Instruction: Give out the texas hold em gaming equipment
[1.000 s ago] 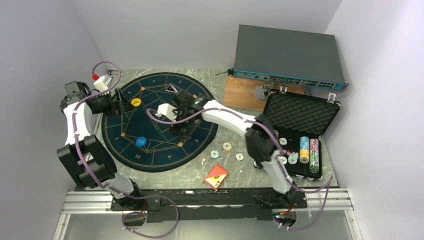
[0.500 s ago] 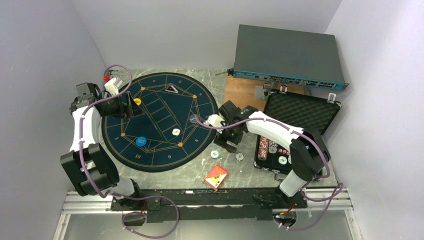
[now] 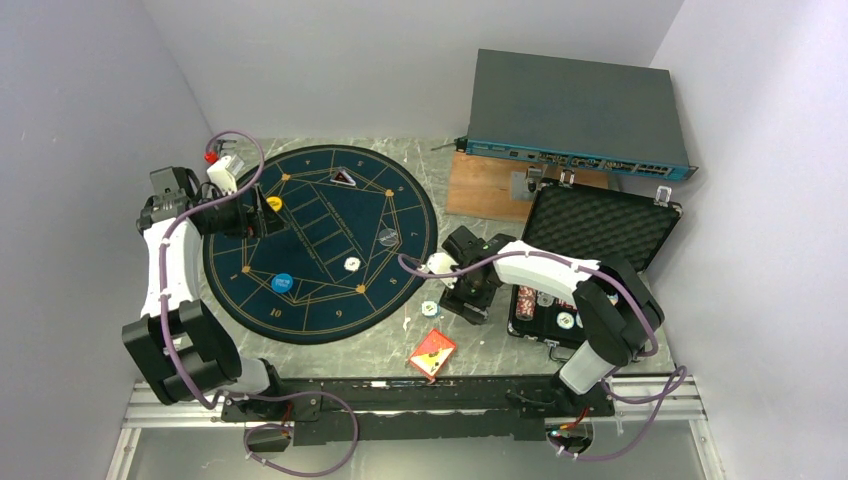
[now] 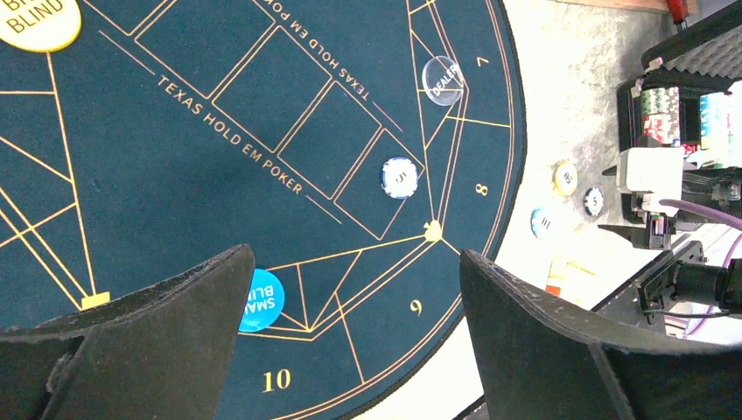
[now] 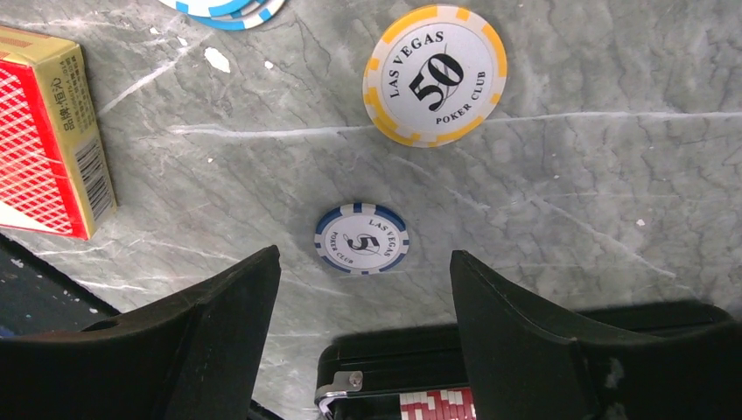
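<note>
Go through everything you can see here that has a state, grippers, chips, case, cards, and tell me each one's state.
left gripper, open, empty, above the mat.
right gripper, open, empty, above the blue-rimmed chip.
blue-rimmed chip, flat on the table, ungripped.
yellow-rimmed chip, flat on the table.
card box, lying flat on the table.
case, lid open.
dealer button, flat on the mat.

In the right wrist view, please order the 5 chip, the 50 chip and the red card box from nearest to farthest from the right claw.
1. 5 chip: in the gap of the open right claw.
2. 50 chip: higher in the picture, slightly right.
3. red card box: at the left edge.
</note>
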Motion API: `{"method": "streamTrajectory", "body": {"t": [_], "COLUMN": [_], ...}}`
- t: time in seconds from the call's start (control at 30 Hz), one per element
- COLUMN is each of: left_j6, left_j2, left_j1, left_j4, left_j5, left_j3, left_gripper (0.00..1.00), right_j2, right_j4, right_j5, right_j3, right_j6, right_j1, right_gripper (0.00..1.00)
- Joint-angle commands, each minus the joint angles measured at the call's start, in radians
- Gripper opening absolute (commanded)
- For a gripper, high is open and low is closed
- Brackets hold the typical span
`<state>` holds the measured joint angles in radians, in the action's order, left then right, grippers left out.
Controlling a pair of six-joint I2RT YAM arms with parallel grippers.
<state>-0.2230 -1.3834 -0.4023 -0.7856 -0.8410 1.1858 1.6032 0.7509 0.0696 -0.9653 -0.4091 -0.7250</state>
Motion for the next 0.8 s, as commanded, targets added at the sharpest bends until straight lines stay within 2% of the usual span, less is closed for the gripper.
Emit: {"method": "streamTrajectory", "body": {"t": [0.0, 0.47, 0.63, 0.77], "left_j6": [-0.012, 0.008, 0.01, 0.014], "left_j2": [0.044, -0.013, -0.011, -0.019], "left_j1": [0.003, 0.004, 0.003, 0.004], "left_j4": [-0.002, 0.003, 0.009, 0.012], "left_j5": [-0.006, -0.007, 0.005, 0.001], "left_j3": [0.021, 0.053, 0.052, 0.05], "left_gripper": [0.93, 0.92, 0.92, 0.92], "right_j2": [-0.022, 0.074, 0.088, 0.07], "right_j4": [-0.052, -0.104, -0.117, -0.103], "right_j5": [-0.001, 0.016, -0.007, -0.014], "right_j3": [0.013, 0.089, 0.096, 0.088], "right_j6": [0.015, 0.0, 0.005, -0.004], "right_j1": [0.002, -0.001, -0.004, -0.014], "right_gripper": [0.73, 0.54, 0.39, 0.33]}}
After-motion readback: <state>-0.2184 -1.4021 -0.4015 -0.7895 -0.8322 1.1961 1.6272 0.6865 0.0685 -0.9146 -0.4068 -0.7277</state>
